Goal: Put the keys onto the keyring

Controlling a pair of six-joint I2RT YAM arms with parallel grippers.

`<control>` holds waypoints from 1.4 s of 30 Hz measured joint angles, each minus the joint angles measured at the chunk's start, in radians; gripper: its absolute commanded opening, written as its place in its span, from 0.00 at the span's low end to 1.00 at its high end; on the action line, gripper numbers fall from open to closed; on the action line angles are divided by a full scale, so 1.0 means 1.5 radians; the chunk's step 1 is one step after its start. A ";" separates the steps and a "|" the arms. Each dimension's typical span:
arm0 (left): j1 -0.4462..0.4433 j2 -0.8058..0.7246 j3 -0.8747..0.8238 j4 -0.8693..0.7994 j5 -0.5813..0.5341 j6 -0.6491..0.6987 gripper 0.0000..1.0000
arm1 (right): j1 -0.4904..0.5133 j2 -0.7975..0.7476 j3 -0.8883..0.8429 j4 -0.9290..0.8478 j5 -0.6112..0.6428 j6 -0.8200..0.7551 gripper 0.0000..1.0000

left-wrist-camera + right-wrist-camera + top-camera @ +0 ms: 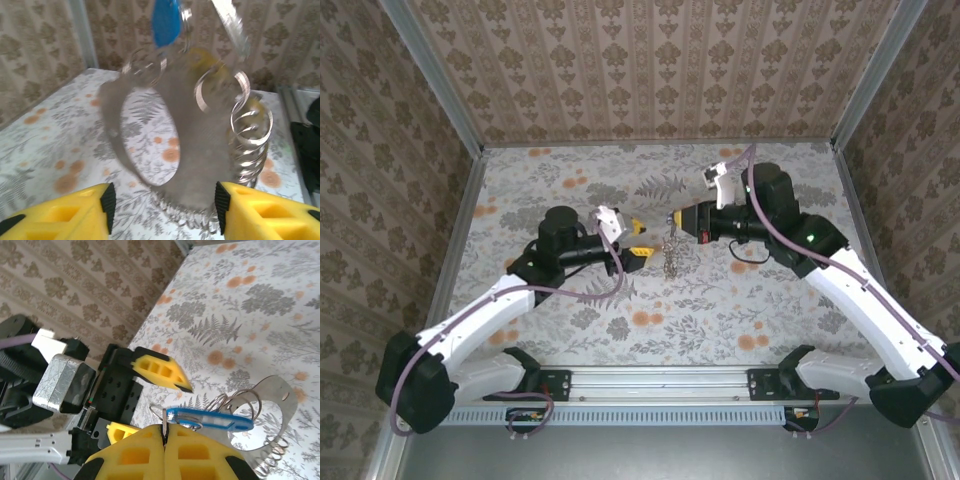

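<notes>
Left fingers [75, 212] are standing apart, keyring [112, 120] hanging upright between and above them; I am clamping right fingers [200, 455] on it beside keys [210, 419].

walls [650, 60]: brown damask wallpaper | desk [800, 300]: pale floral cover, orange blooms, grey ferns | corners: metal posts [432, 70]

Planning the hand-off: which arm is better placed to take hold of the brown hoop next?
Probably left. The left gripper stands open with the keyring right in front of it. The right gripper is busy, shut on thin metal of the blue-tagged keys.
</notes>
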 measured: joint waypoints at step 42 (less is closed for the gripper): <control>0.117 -0.160 -0.101 -0.129 -0.222 -0.116 0.66 | -0.037 0.058 -0.149 0.418 0.345 1.040 0.00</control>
